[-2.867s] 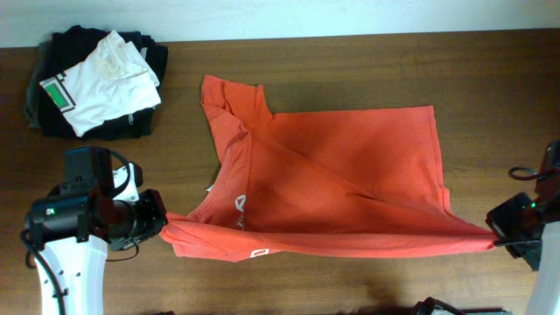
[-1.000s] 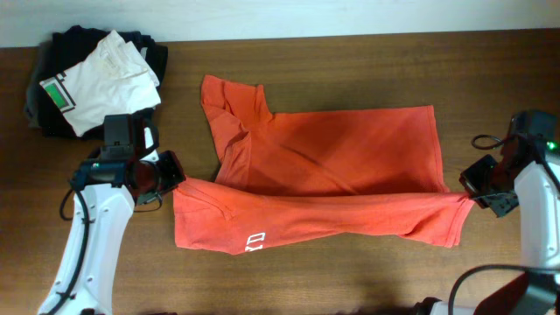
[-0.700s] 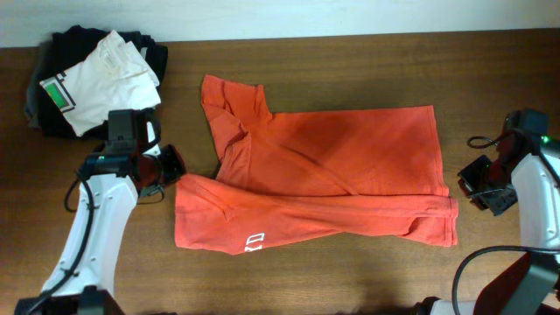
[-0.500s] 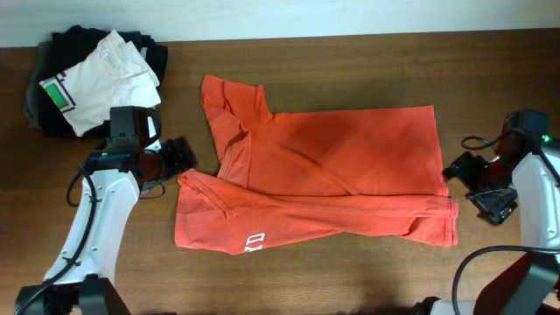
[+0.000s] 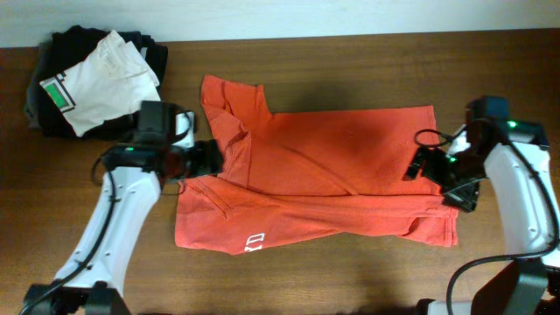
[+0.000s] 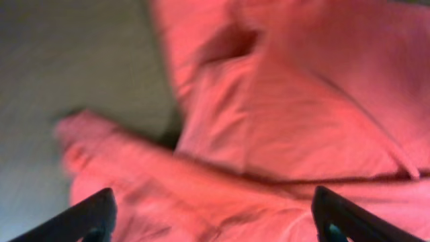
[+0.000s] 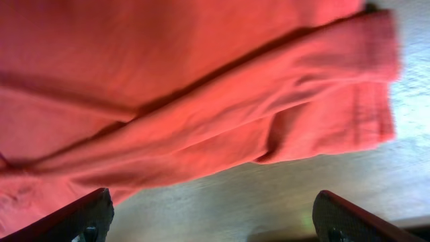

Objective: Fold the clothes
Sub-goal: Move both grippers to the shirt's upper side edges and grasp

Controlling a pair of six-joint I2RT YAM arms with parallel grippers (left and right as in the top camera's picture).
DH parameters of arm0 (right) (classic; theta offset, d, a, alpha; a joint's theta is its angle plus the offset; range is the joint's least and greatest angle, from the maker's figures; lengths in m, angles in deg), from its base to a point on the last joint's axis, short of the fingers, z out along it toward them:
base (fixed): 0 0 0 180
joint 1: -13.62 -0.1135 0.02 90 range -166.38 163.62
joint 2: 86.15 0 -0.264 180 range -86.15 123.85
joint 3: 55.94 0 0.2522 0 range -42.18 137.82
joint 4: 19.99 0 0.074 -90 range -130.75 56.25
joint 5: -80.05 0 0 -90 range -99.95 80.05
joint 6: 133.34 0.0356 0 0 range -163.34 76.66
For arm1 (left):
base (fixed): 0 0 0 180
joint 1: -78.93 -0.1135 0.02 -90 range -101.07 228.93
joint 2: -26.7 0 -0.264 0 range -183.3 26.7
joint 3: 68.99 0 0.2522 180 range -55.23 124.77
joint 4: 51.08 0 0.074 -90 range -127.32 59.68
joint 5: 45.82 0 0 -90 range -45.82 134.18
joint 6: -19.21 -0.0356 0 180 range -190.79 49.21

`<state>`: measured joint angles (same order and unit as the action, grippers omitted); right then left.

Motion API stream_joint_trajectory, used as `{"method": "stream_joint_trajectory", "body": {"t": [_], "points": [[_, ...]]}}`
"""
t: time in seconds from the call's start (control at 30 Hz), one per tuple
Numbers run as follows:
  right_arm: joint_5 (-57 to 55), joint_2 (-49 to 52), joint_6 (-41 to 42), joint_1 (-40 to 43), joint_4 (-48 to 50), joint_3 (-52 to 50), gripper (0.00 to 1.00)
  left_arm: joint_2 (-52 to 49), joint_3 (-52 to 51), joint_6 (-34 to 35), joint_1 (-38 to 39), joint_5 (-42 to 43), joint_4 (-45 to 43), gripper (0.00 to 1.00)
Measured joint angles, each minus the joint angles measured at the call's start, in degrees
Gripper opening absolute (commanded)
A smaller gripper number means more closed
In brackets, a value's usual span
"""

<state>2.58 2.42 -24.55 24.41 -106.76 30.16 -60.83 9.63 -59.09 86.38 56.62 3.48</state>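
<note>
The clothes, a red-orange T-shirt [image 5: 341,149], lie flat in the middle of the table. The near edge is folded up into a long band [image 5: 306,219] that shows white lettering [image 5: 253,241]. My left gripper [image 5: 208,160] hovers open over the shirt's left side, near the sleeve and the band's left end. In the left wrist view the gripper [image 6: 215,225] has only red cloth [image 6: 282,114] beneath its spread fingertips. My right gripper [image 5: 422,166] stands open over the shirt's right edge. In the right wrist view the gripper [image 7: 215,225] holds nothing, with the band's end [image 7: 322,87] and bare wood below.
A pile of black folded garments [image 5: 140,48] with a white garment with a green patch [image 5: 96,74] on top sits at the back left corner. The brown wooden table [image 5: 350,280] runs to a pale back edge [image 5: 280,17].
Both grippers have opened and let go of the folded band's ends. Both have since moved inward and toward the back, over the shirt. The band now lies on the shirt.
</note>
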Motion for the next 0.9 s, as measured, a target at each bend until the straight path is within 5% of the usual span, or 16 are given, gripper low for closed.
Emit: {"method": "stream_joint_trajectory", "body": {"t": [0.2,0.73,0.9], "points": [[-0.63,0.00,-0.11,-7.41,0.02,0.00,0.98,-7.45,0.50,-4.68,1.95,0.63,-6.67,0.95],[-1.51,0.00,-0.37,-10.03,1.53,-0.24,0.98,-19.47,0.52,-13.70,0.42,0.63,-9.38,0.70],[-1.57,0.00,-0.37,-10.03,1.49,-0.28,0.98,-21.20,0.72,-14.27,0.42,0.66,-9.55,0.40]]}}
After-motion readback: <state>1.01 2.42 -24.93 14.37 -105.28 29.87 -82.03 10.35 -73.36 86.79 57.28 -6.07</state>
